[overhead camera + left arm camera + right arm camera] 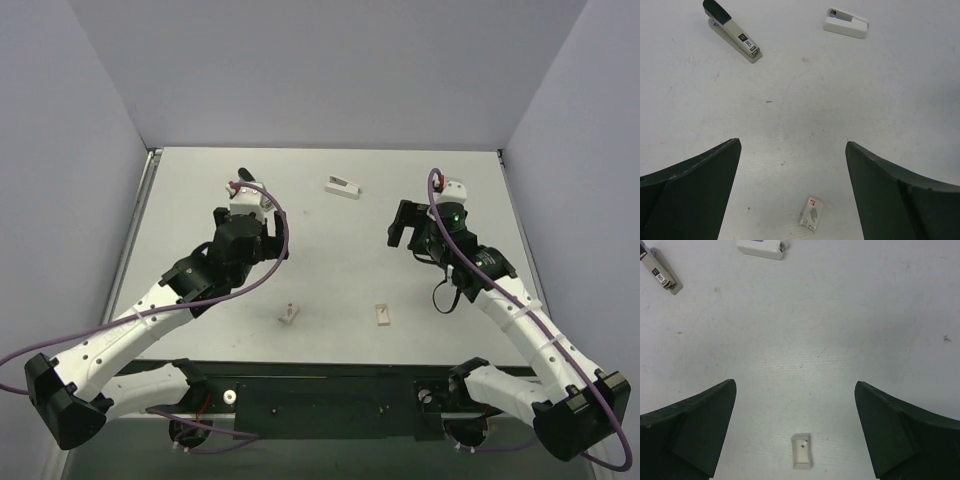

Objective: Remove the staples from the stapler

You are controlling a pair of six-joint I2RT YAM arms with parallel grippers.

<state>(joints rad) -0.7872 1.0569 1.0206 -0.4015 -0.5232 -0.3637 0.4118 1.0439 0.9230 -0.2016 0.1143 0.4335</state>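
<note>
The stapler is grey-white with a black rear end and lies shut and flat on the white table, far ahead of my left gripper. It also shows at the upper left for the right wrist, as the stapler. From above, only the black end and a bit of the grey end of the stapler peek out around my left gripper. A box of staples is visible. Both grippers hang high above the table. My right gripper and my left gripper are both wide open with nothing between the fingers. My right gripper hovers over the right half.
A white rectangular case lies at the back centre. A small labelled staple box lies below my left gripper. A small open cardboard tray lies below my right gripper. Grey walls close in the table on three sides.
</note>
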